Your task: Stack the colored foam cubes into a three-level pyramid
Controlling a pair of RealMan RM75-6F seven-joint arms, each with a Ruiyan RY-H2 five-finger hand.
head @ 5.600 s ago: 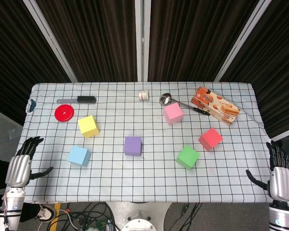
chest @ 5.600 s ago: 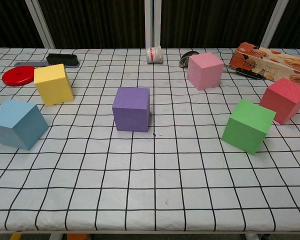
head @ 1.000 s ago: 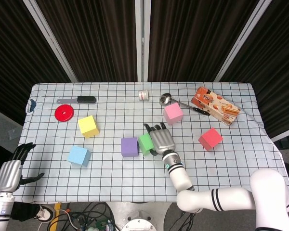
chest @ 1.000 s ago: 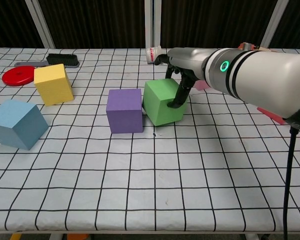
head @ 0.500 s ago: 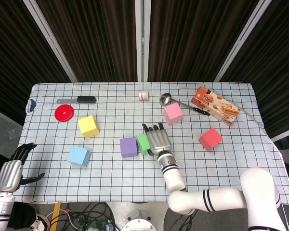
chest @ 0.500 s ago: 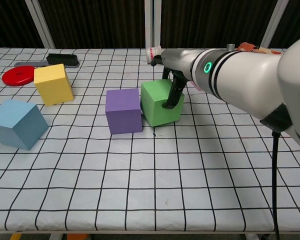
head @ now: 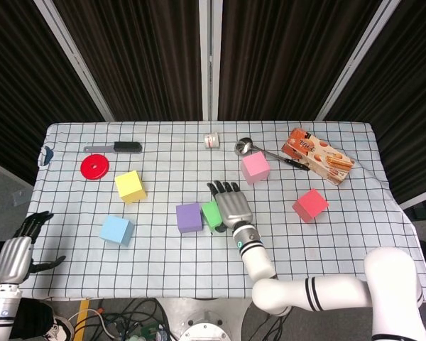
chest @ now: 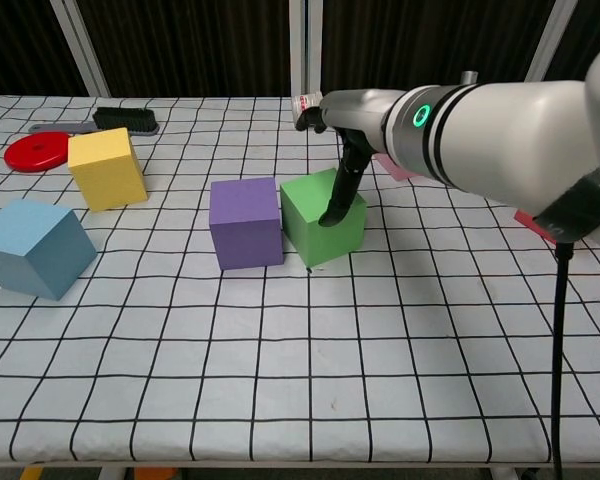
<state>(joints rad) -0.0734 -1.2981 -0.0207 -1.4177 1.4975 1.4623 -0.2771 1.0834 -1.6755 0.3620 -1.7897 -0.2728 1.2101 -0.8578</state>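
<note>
Left hand off the table's near-left corner, fingers spread, holding nothing. Right hand over the green cube, dark fingers pressed on its right face; firm grip or just touch, can't tell. Green sits just beside the purple cube mid-table; blue cube near left, yellow cube behind it, pink cube and red cube farther right.

both the right hand and the left hand have silver metal backs and black fingers, the right one's white forearm bearing a glowing green ring behind the wrist and black bands further back.
</note>
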